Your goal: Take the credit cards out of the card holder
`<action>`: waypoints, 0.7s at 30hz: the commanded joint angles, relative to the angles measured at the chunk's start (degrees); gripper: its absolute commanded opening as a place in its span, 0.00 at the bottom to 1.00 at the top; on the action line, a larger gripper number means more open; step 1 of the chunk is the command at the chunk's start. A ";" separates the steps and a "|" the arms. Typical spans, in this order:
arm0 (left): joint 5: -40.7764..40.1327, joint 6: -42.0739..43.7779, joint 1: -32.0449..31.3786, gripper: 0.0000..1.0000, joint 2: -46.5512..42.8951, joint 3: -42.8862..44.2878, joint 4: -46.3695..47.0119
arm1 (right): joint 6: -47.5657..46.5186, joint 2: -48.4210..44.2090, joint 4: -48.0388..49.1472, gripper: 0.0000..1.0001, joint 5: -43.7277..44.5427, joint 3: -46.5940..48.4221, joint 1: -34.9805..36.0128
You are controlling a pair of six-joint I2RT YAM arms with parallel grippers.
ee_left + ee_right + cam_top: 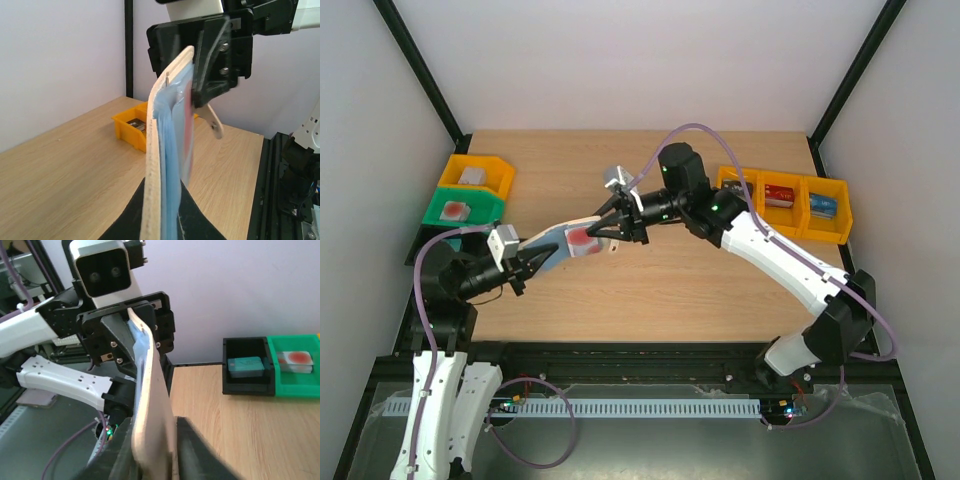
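Note:
The card holder (563,240) hangs above the table's middle, stretched between both grippers. It is beige outside (154,170) and blue inside (171,150). A red credit card (583,240) lies on its inner face and shows edge-on in the left wrist view (189,125). My left gripper (527,262) is shut on the holder's left end, with its black fingers (200,220) on both sides. My right gripper (612,232) has come in from the right. Its fingers (200,455) press on the beige flap (152,415) from either side. The snap tab (215,122) dangles free.
A row of yellow bins (782,195) with small items stands at the right. A yellow bin (475,175) and a green bin (460,208) stand at the left. A black bin (245,365) holds a teal object.

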 commanded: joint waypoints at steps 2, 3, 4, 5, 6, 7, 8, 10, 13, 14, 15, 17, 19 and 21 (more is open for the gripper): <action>-1.68 -4.76 0.53 0.02 -1.03 -1.43 6.17 | 3.25 1.60 3.74 0.02 -5.40 1.08 0.10; -2.77 -7.78 0.54 0.03 -1.30 -2.17 8.17 | 3.59 1.60 3.88 0.02 -5.09 1.02 0.15; -3.99 -9.80 0.52 0.06 -1.44 -2.93 9.99 | 3.87 1.60 3.88 0.02 -4.67 0.96 0.15; -5.32 -11.51 0.58 0.12 -1.63 -3.58 11.58 | 4.13 1.53 3.87 0.02 -3.97 0.99 0.08; -6.81 -12.97 0.62 0.22 -1.79 -4.19 12.80 | 4.45 1.40 3.84 0.02 -2.62 1.00 0.00; -9.23 -14.24 0.75 0.36 -1.92 -4.59 13.24 | 5.01 1.20 4.16 0.02 -1.13 0.85 -0.20; -12.27 -15.20 0.90 0.50 -2.09 -4.86 12.93 | 5.92 0.97 4.66 0.02 0.58 0.51 -0.48; -22.48 -17.12 1.26 0.62 -2.34 -5.37 10.39 | 9.35 0.07 7.25 0.02 5.40 -0.82 -1.37; -41.48 -19.51 2.47 0.67 -2.67 -5.96 6.22 | 15.50 -1.01 9.39 0.02 19.79 -2.97 -2.28; -46.92 -20.03 2.99 0.68 -2.74 -6.08 5.48 | 17.14 -0.68 7.74 0.02 27.81 -2.49 -2.24; -49.41 -19.69 3.40 0.68 -2.87 -6.13 5.19 | 19.32 0.02 5.38 0.02 36.53 -1.42 -2.22; -46.23 -17.26 3.70 0.67 -3.19 -5.97 6.20 | 21.76 1.57 -1.09 0.02 49.84 2.16 -2.08; -36.94 -16.96 3.70 0.61 -3.48 -6.32 8.57 | 21.42 1.92 -4.46 0.02 58.44 3.38 -0.35; -27.00 -18.40 3.70 0.53 -3.41 -7.32 12.69 | 19.45 1.47 -3.94 0.02 62.49 3.48 2.33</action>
